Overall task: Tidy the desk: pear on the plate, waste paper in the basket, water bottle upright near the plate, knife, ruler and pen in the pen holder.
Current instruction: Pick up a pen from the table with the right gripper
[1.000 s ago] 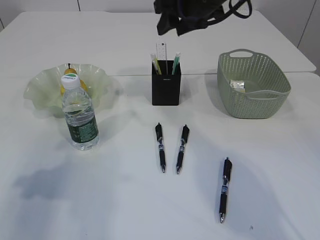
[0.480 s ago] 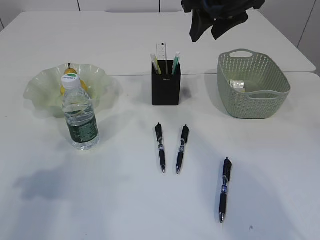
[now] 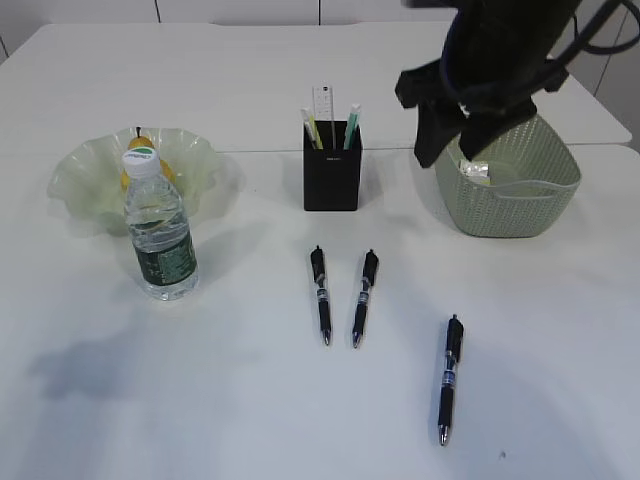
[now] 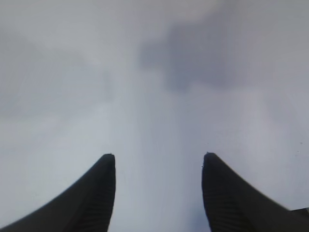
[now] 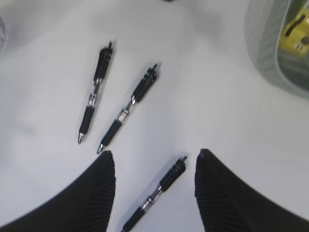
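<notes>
A: Status of fingers?
B: Right fingers (image 5: 152, 166) spread apart, empty, above three pens (image 5: 94, 92) lying on the counter (image 3: 250, 400). Left fingers (image 4: 157, 166) likewise apart, empty.
A: Pen holder?
B: Pen holder (image 3: 331, 178) upright between plate (image 3: 85, 175) and basket (image 3: 510, 200)

exterior: slanted down, front of desk (image 3: 250, 420) | wrists: downward, close | shared: pens (image 3: 320, 294)

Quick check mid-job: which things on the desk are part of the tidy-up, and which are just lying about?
Part of the job:
pear in the plate
water bottle, upright by the plate
waste paper in the basket
pen holder with the ruler in it
three pens on the desk: left, middle, right

Just lying about:
nothing visible
</notes>
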`<state>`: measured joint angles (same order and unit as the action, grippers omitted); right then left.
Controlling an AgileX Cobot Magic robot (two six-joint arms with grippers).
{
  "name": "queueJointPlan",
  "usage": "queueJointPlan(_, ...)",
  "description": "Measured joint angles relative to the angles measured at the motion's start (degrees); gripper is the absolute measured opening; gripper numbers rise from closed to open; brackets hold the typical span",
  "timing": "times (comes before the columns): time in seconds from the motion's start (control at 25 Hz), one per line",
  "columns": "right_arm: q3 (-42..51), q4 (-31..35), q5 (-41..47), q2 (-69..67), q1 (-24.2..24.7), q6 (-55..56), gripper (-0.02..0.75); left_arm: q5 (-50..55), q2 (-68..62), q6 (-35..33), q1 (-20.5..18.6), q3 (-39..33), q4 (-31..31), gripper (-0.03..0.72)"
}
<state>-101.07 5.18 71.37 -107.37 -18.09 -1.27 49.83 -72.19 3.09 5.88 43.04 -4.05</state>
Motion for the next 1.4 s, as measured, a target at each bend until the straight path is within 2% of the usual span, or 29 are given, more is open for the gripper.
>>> queueJointPlan(0.2,10.07,0.25,0.00,2.04,0.00,0.84,0.397,0.04,0.00,0.00,0.00,0.00,-0.11,0.401)
queueJointPlan(0.4,15.85,3.62,-0.71,2.18,0.00,7.34,0.396,0.04,0.00,0.00,0.00,0.00,-0.19,0.401)
queueJointPlan(0.68,16.26,4.71,-12.49,2.18,0.00,19.47,0.382,0.04,0.00,0.00,0.00,0.00,-0.19,0.401)
queueJointPlan(0.84,13.92,5.17,-14.32,0.00,0.00,21.48,0.378,0.04,0.00,0.00,0.00,0.00,-0.19,0.401)
queueJointPlan(1.16,1.39,5.29,-11.36,-11.34,-0.43,26.46,0.377,0.04,0.00,0.00,0.00,0.00,-0.19,0.401)
queueJointPlan(1.4,-4.60,0.24,-9.07,-17.69,-3.50,32.17,0.370,0.04,0.00,0.00,0.00,0.00,-0.19,0.401)
